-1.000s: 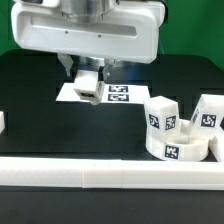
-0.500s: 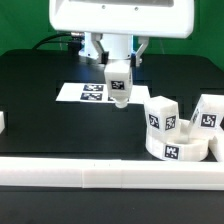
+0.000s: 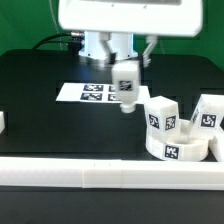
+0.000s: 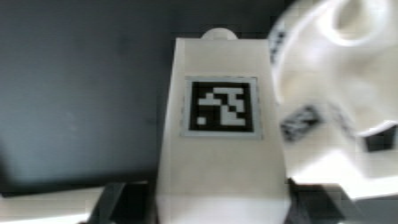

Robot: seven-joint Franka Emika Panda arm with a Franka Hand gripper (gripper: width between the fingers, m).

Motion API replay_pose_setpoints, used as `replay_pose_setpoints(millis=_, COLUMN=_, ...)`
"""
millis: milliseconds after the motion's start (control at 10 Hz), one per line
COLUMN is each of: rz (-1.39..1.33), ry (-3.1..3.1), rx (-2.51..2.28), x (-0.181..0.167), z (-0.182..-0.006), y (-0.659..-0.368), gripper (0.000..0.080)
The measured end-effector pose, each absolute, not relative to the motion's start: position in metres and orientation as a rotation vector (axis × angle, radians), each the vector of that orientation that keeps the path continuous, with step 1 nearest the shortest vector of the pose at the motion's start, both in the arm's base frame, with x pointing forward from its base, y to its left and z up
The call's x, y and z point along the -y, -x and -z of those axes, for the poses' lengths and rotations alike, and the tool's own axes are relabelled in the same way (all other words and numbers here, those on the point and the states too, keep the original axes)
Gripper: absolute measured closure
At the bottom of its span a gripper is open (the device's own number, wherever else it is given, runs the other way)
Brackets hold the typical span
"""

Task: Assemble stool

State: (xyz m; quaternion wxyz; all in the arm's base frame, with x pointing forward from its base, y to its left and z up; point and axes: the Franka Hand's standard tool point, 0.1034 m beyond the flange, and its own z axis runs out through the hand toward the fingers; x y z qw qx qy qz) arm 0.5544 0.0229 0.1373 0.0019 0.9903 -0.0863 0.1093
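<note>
My gripper (image 3: 125,70) is shut on a white leg block (image 3: 125,88) with a square tag, holding it upright above the black table, just past the marker board (image 3: 85,92). The round white seat disc (image 3: 172,150) lies to the exterior view's right of it. Two more tagged leg blocks (image 3: 160,114) (image 3: 208,114) stand at the disc. In the wrist view the held leg block (image 4: 222,120) fills the middle between dark fingers (image 4: 125,205), with my gripper (image 4: 222,205) closed around it and the seat disc (image 4: 347,60) close beyond.
A long white border rail (image 3: 100,176) runs along the front edge. A small white piece (image 3: 2,122) sits at the exterior view's left edge. The arm's white body hangs above the marker board.
My gripper has carried the leg block from over the marker board toward the exterior view's right, nearer the seat disc. The disc and the other blocks have not moved.
</note>
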Motion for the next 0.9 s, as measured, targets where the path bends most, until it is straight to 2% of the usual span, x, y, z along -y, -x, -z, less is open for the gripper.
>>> replay_pose_setpoints(millis=100, rz=-0.349, ry=-3.109, rx=0.25, x=-0.038, z=-0.141, y=-0.558, gripper=0.0466)
replay_pose_setpoints(millis=500, rz=-0.378, ry=-3.107, rx=0.223, x=-0.04, z=-0.14, y=-0.558, gripper=0.0466)
replay_pose_setpoints(millis=700, rz=-0.38, ry=-3.098, rx=0.097, x=-0.059, z=-0.144, y=-0.56, gripper=0.0466)
replay_pose_setpoints(millis=900, rz=-0.378, ry=-3.1, rx=0.123, x=-0.055, z=-0.142, y=-0.559, gripper=0.0466)
